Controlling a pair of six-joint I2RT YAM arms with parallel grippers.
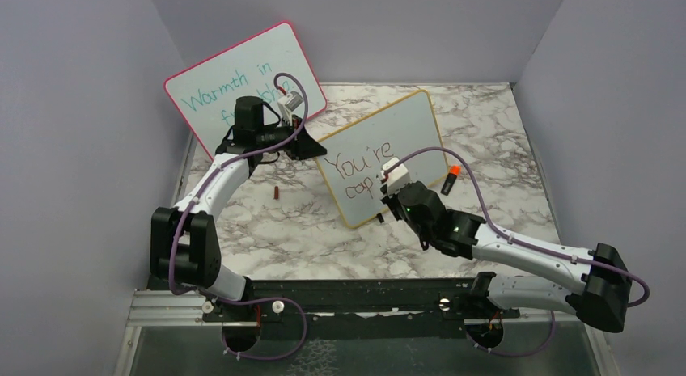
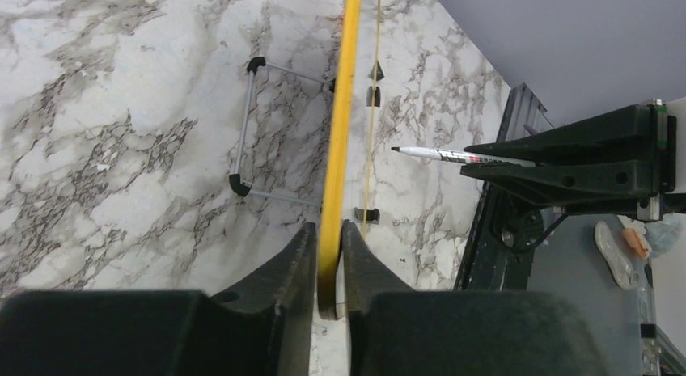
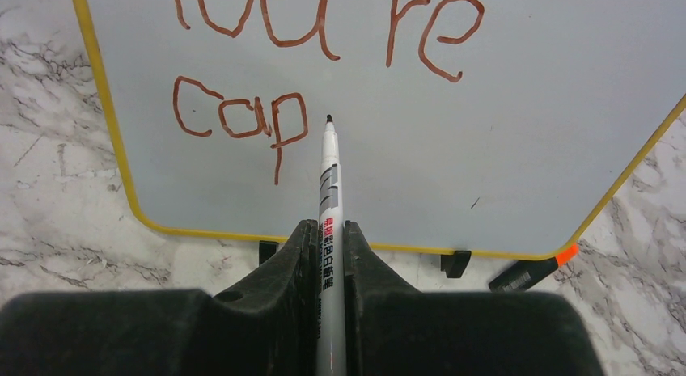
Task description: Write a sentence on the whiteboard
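Plainly, the whiteboard (image 1: 414, 127) stands tilted on a white bench (image 1: 501, 133) veined in grey, boxed in by 3 pale lilac walls (image 1: 81, 109), with a pink-framed board (image 1: 235, 77) leaning behind it. Left jaws are clenched on its yellow edge. Right jaws grip a marker (image 3: 328, 174), its tip just right of "cap", and the sentence (image 3: 240, 121) reads "You're cap" over 2 lines.

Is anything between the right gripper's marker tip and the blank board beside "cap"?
Nothing visible. The right gripper holds the marker with its tip just right of "cap", facing bare whiteboard. The left gripper clamps the frame's edge, clear of that spot.
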